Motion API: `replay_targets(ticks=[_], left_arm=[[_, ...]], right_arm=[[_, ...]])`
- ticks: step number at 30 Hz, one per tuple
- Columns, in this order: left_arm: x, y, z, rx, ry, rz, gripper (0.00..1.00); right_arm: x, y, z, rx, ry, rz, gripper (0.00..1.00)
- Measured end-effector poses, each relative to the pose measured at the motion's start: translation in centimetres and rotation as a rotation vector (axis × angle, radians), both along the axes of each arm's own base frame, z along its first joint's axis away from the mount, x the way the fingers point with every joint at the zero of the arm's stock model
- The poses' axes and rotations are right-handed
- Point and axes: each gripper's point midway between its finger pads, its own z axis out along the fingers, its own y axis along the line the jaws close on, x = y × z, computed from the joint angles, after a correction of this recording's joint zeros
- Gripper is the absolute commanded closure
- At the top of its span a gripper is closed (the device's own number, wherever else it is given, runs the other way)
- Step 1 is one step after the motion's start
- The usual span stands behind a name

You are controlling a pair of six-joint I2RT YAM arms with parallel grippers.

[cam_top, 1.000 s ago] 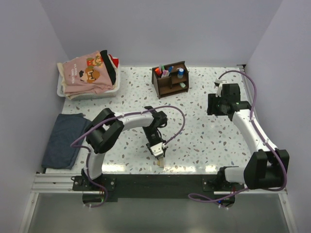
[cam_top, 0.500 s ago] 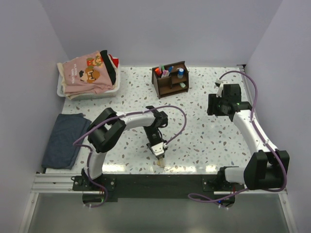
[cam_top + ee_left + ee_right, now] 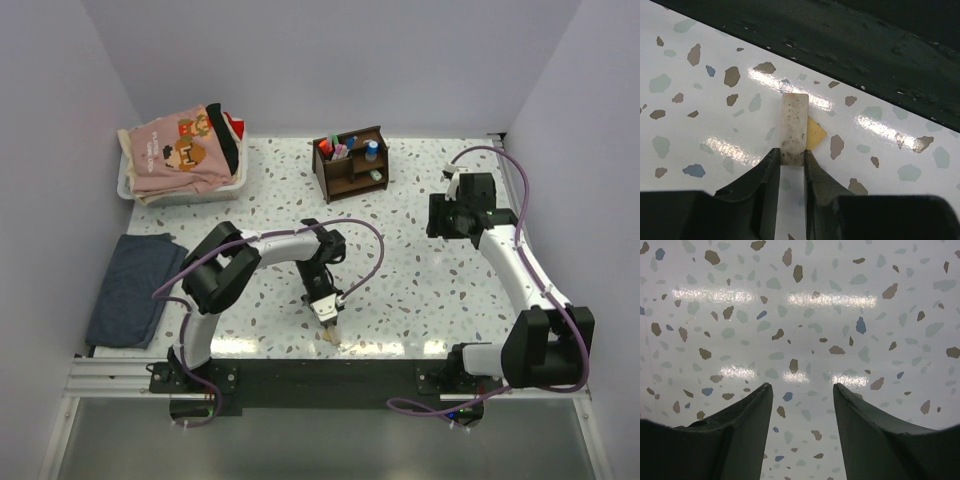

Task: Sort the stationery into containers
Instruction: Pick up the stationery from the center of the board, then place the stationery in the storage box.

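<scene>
A dirty white eraser-like block [image 3: 794, 127] lies flat near the table's front edge, partly over a small yellow piece [image 3: 815, 134]. My left gripper [image 3: 791, 155] is down at the block's near end, both fingertips pressed against its sides. From above, that gripper [image 3: 328, 322] points at the block [image 3: 331, 337]. The dark brown wooden organizer [image 3: 350, 163] stands at the back centre with several pens and markers [image 3: 340, 148] upright in its compartments. My right gripper [image 3: 802, 387] hangs open over bare speckled tabletop at the right [image 3: 445, 215], with nothing between its fingers.
A white tray [image 3: 125, 186] of folded clothes sits at the back left. A dark blue cloth [image 3: 130, 288] lies at the left edge. The black front rail [image 3: 865, 60] runs just beyond the block.
The left jaws have narrowed onto the white block, and the left gripper has sunk slightly. The right arm has stayed put.
</scene>
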Motion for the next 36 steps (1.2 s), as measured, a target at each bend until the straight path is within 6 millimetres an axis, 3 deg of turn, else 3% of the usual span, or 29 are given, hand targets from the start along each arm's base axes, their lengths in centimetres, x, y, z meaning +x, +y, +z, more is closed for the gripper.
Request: replay_targets(ticks=[5,8,9,15,23,27,29,33,36], left_arm=[[0.5,0.1,0.1,-0.001,-0.001,0.013,0.92],[2.3,-0.1,0.9,-0.016,-0.003,0.071,0.92],[3.0,-0.2,1.2,-0.021,-0.004,0.097,0.92],[9.2,-0.4,3.5,-0.022,-0.009,0.346,0.98],[17.3,-2.5,7.2,-0.015,0.077,0.791,1.0],[20.6,-3.3,9.3,-0.049,0.137,0.993,1.0],[21.6,-3.7,9.9,-0.06,0.185,1.081,1.0],[22.5,-4.6,9.8,-0.067,0.274,1.195,1.0],[22.9,-4.8,8.8,-0.086,0.289,1.235,1.0]], right_arm=[[0.2,-0.1,0.0,0.001,-0.004,-0.002,0.51],[1.0,-0.2,0.0,0.002,-0.019,-0.006,0.56],[1.4,-0.2,0.0,0.002,-0.025,-0.008,0.63],[6.0,-0.4,0.6,0.005,-0.084,-0.014,0.87],[13.8,0.4,1.4,0.041,-0.167,-0.014,0.98],[15.9,0.7,0.4,0.07,-0.16,-0.034,0.91],[15.8,1.2,-0.1,0.098,-0.145,-0.028,0.8],[14.6,4.4,-0.5,0.228,-0.116,0.115,0.59],[11.9,7.8,-0.9,0.373,-0.065,0.287,0.49]])
